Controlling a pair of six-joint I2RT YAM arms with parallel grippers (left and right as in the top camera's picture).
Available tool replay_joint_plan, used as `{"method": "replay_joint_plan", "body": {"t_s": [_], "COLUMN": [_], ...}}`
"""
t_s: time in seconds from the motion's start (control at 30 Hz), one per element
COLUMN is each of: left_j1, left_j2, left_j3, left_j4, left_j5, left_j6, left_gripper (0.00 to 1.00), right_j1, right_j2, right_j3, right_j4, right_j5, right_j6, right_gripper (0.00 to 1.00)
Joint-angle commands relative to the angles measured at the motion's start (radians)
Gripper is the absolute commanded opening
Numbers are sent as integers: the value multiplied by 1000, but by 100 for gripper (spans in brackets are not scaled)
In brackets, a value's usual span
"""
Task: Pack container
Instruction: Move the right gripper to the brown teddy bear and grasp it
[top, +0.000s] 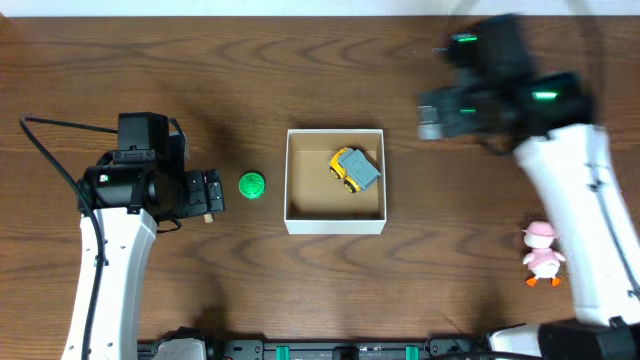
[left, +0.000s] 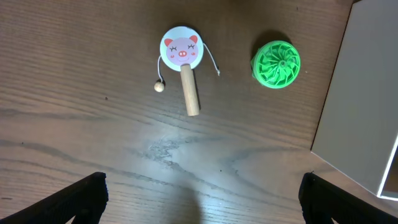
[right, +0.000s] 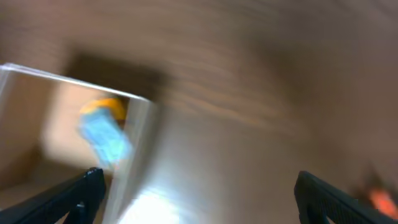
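Note:
The container (top: 335, 224), a square white box with a tan inside, sits mid-table and holds a yellow and grey toy truck (top: 355, 168). A green ridged ball (top: 251, 185) lies just left of it. My left gripper (top: 212, 192) is open and empty beside the ball. The left wrist view shows the left gripper (left: 202, 202) above bare wood, with the ball (left: 276, 63), a pig-face rattle drum (left: 182, 50) and the container wall (left: 357, 106) ahead. My right gripper (top: 432, 115) is blurred, right of the container. It (right: 196, 199) is open and empty, with the container (right: 74, 81) and truck (right: 102, 134) at its left.
A pink and white duck toy (top: 541, 255) stands at the right, beside my right arm. The pig drum is mostly hidden under my left gripper in the overhead view. The wooden table (top: 450, 250) surrounds the box.

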Motion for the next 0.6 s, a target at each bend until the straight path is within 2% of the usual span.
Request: {"method": "replay_joint_plan", "body": {"t_s": [0.0, 0.17, 0.43, 0.57], "left_j1": [3, 3, 3, 3], "left_j2": [5, 5, 5, 5], "left_j3": [15, 15, 15, 15], "left_j4": [-2, -2, -3, -3], "left_j5": [0, 0, 0, 0], "left_j6": [-2, -10, -17, -17], "left_gripper": [98, 98, 98, 98], "right_j1": [-167, -414, -688, -800], "right_j2": [-21, -21, -20, -20], "right_j3": [4, -47, -299, -394], "right_j4": [-68, -100, 90, 186], "right_j5": [17, 17, 29, 88], "right_j6": [48, -2, -198, -207], "right_gripper": [99, 99, 99, 99]}}
